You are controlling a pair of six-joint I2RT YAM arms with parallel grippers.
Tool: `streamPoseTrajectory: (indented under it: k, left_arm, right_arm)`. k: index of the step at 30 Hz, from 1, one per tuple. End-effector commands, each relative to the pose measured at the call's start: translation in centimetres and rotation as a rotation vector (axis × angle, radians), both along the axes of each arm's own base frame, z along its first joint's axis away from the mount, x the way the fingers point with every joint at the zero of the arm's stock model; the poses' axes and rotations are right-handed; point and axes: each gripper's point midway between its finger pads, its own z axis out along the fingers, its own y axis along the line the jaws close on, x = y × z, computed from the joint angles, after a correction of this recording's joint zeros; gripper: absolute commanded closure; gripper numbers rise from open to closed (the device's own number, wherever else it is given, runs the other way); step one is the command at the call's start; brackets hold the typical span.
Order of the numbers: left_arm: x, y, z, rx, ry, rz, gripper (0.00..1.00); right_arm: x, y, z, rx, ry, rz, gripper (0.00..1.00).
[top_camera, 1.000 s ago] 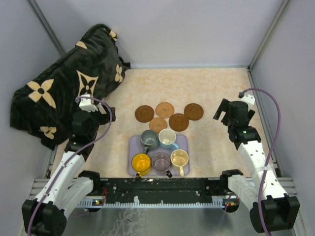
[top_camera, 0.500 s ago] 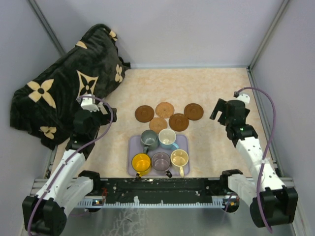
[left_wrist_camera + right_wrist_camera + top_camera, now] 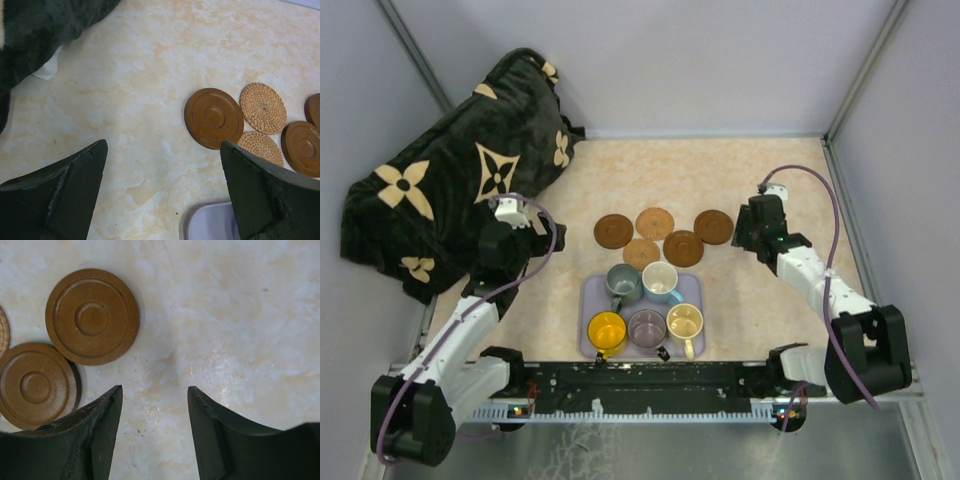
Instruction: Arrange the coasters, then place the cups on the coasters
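Five coasters lie in a cluster mid-table: a dark one (image 3: 613, 231), a woven one (image 3: 655, 223), a dark one (image 3: 714, 227), another dark one (image 3: 683, 248) and a woven one (image 3: 642, 254). Five cups stand on the lavender tray (image 3: 697, 290): grey-green (image 3: 623, 285), light blue (image 3: 661, 283), yellow (image 3: 607, 332), purple-grey (image 3: 647, 328), cream (image 3: 685, 323). My right gripper (image 3: 155, 387) hovers just right of the rightmost coaster (image 3: 92, 316), jaws partly open over bare table. My left gripper (image 3: 163, 145) is wide open left of the dark coaster (image 3: 213, 117), holding nothing.
A black blanket with tan flowers (image 3: 450, 180) is heaped at the back left, close behind my left arm. The tray's corner (image 3: 210, 222) shows just under the left fingers. Grey walls enclose the table on three sides.
My right arm has swung left toward the rightmost coaster, and its jaws have narrowed. The left arm has edged slightly right. Coasters and cups have not moved.
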Motion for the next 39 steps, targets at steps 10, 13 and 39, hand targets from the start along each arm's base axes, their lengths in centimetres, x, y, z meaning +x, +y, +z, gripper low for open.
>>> streamPoseTrajectory:
  k: [10, 13, 39]
  left_arm:
    - [1.0, -5.9, -2.3, 0.047, 0.024, -0.166, 0.0]
    - [1.2, -6.4, -3.3, 0.045, 0.058, -0.175, 0.0]
    - [1.6, -5.8, -4.8, 0.113, 0.107, -0.148, 0.0]
  right_arm:
    - [7.6, 5.1, 0.1, 0.068, -0.037, 0.206, 0.8]
    - [8.4, 5.9, -0.7, 0.07, -0.027, 0.228, 0.81]
    - [8.9, 4.5, -7.2, -0.067, 0.141, 0.097, 0.87]
